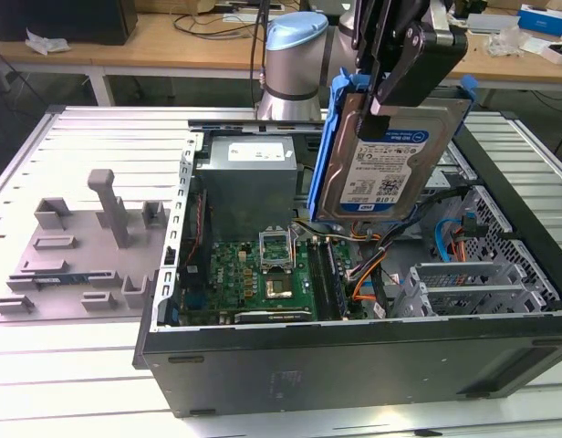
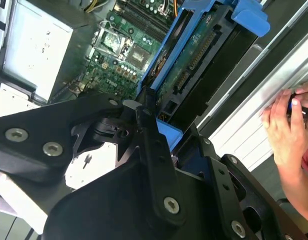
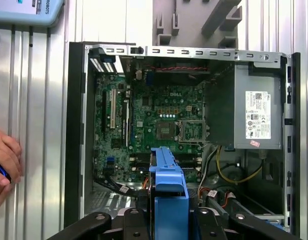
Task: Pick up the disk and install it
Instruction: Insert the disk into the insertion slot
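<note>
Ribbed metal table [image 1: 80,383] | hand [image 1: 387,108] clamped on disk [image 1: 390,178] over computer case [image 1: 354,360]

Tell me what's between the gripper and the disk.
Nothing: in the exterior view the gripper clamps the disk directly, holding it above the open computer case.

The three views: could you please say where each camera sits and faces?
Exterior view: off the arm, looking down into the open case; arm and gripper holding the disk show.
First wrist view: on the arm, facing straight down into the case, over gripper and disk.
Second wrist view: on the arm, angled along the gripper.
Both wrist views share motherboard and a person's hand.
</note>
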Controlling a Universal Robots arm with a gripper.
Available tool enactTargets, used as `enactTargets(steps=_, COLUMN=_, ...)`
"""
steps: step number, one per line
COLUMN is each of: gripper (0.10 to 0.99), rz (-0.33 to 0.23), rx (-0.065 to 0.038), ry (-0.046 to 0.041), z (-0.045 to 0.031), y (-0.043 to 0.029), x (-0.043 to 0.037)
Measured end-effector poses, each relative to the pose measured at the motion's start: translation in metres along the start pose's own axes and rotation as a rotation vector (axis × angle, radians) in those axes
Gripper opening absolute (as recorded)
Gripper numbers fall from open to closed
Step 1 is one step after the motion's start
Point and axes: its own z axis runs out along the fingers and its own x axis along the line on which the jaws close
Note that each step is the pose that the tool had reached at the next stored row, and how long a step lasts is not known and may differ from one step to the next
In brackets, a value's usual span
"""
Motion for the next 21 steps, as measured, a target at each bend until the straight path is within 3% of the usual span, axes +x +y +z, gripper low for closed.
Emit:
enactTargets(steps=2, gripper=0.365, rz=0.0, rx=0.014, ry=0.0007, z=0.0006, y=0.0012, x=0.0002)
enactTargets(steps=10, gripper=0.365, rz=0.0, rx=0.014, ry=0.0002, z=0.001, y=0.0016, x=0.0005)
enactTargets(steps=14, gripper=0.365, rz=0.0, rx=0.014, ry=0.0004, z=0.0007, y=0.001, x=0.0051)
enactTargets(steps=21, gripper=0.365, rz=0.0, rx=0.014, ry=0.0004, z=-0.0001, y=-0.0101, x=0.0186)
